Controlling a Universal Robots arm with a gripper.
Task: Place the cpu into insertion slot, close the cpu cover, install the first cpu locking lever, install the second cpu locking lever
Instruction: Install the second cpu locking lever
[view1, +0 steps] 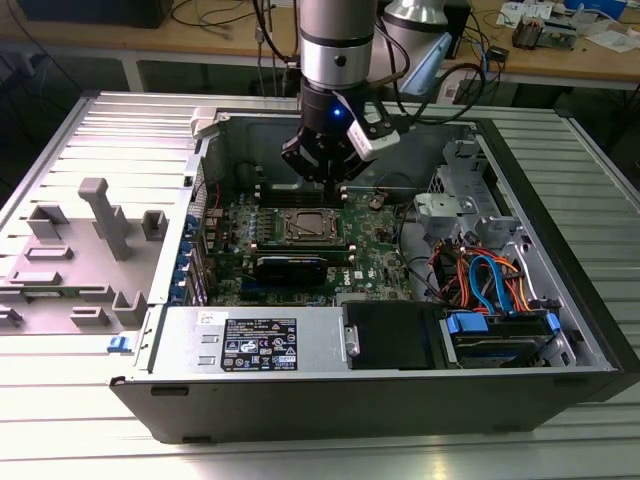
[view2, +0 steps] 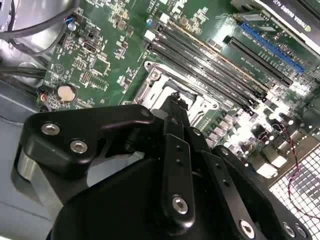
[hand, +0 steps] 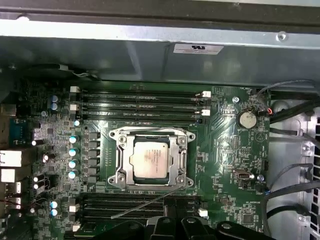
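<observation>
The cpu (hand: 150, 159) lies flat in the insertion slot (hand: 118, 176) on the green board, its silver-grey top showing. The cpu cover (hand: 176, 150) sits down around it as a silver frame. A thin wire locking lever (hand: 142, 205) slants away from one side of the socket, unlatched. My gripper (view1: 325, 172) hangs above the board just behind the socket (view1: 308, 227) in the exterior view. In the second wrist view its black fingers (view2: 176, 150) come together at the tip (view2: 173, 98) over the socket's rim (view2: 150, 87), with nothing between them.
Long black memory slots (hand: 142, 106) flank the socket on two sides. Blue and orange cables (view1: 490, 280) and a drive cage (view1: 470, 215) fill the case at the exterior view's right. A power supply (view1: 255, 345) lies along the front. A grey fixture (view1: 95, 245) sits outside on the left.
</observation>
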